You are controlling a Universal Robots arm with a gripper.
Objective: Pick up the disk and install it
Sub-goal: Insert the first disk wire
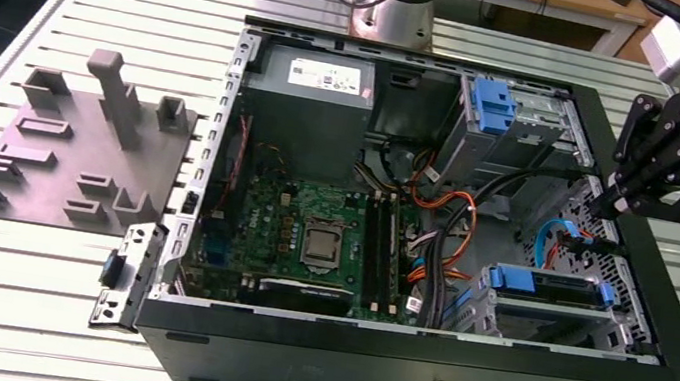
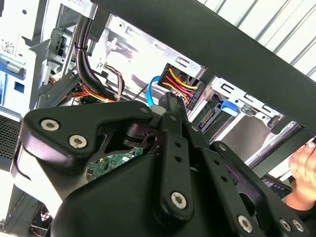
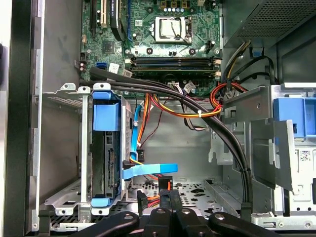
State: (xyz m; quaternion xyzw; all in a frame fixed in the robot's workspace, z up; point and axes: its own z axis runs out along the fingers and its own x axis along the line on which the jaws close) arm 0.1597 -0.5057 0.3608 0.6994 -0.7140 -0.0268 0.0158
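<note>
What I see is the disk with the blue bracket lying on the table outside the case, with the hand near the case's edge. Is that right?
No, the disk stands in the drive cage inside the computer case, as the first wrist view shows. The hand is near the case's edge.

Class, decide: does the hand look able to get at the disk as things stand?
Probably yes: the hand hangs over the open case near the disk, which sits uncovered in its bay; cables crowd one side.
</note>
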